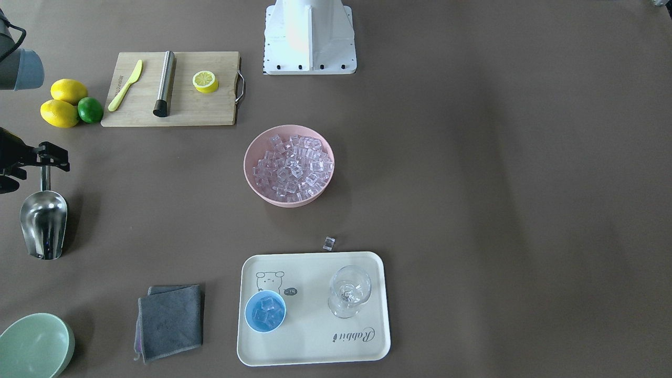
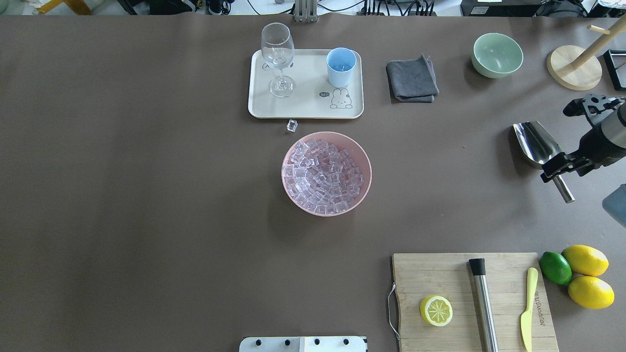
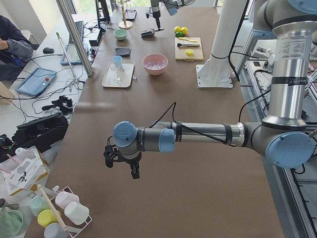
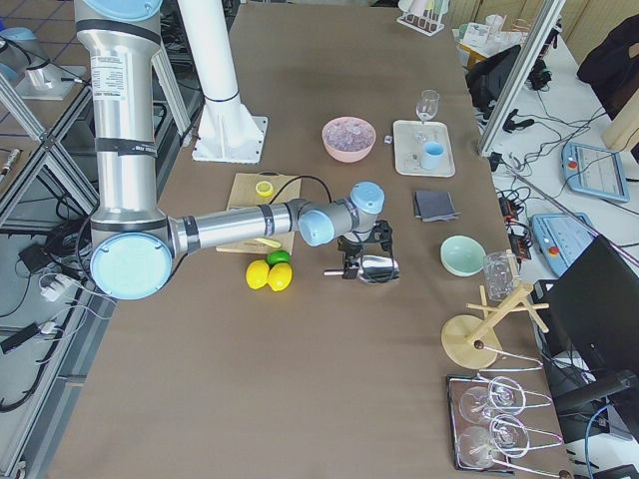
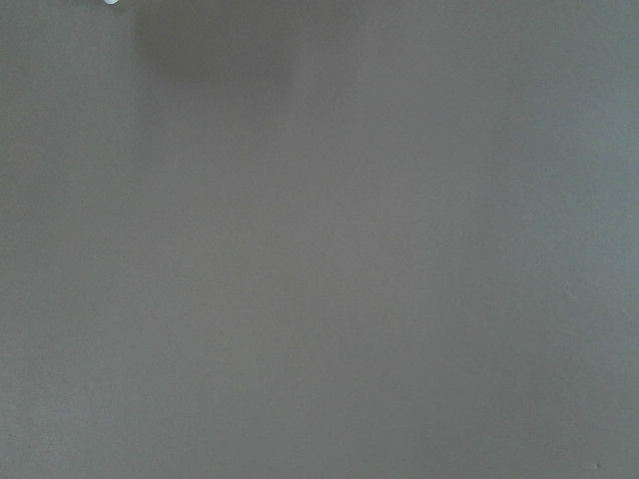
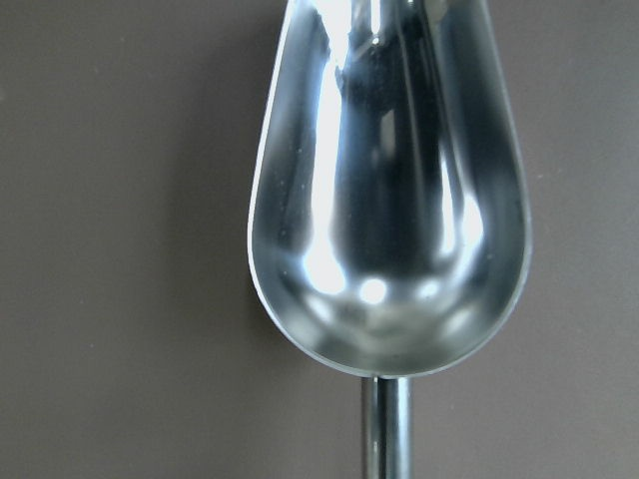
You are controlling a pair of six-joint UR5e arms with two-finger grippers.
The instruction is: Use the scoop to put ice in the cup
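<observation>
The steel scoop point(image 1: 43, 223) is empty at the table's far right side point(image 2: 535, 142), bowl up. My right gripper point(image 1: 46, 167) is open at its handle just behind the bowl point(image 2: 557, 171). The right wrist view is filled by the empty scoop bowl point(image 6: 389, 200). The light-blue cup point(image 1: 265, 311) stands on a cream tray point(image 1: 315, 341) and holds a few ice cubes. More ice point(image 1: 294, 168) fills a pink bowl point(image 1: 286, 202). One cube point(image 1: 328, 243) lies on the table by the tray. My left gripper point(image 3: 121, 166) hovers low over bare table; I cannot tell whether it is open.
A wine glass point(image 1: 349, 291) shares the tray. A cutting board point(image 1: 173, 113) carries a steel rod, a yellow knife and a lemon half. Lemons and a lime point(image 1: 90, 110) lie beside it. A grey cloth point(image 1: 170, 320) and a green bowl point(image 1: 34, 344) are nearby.
</observation>
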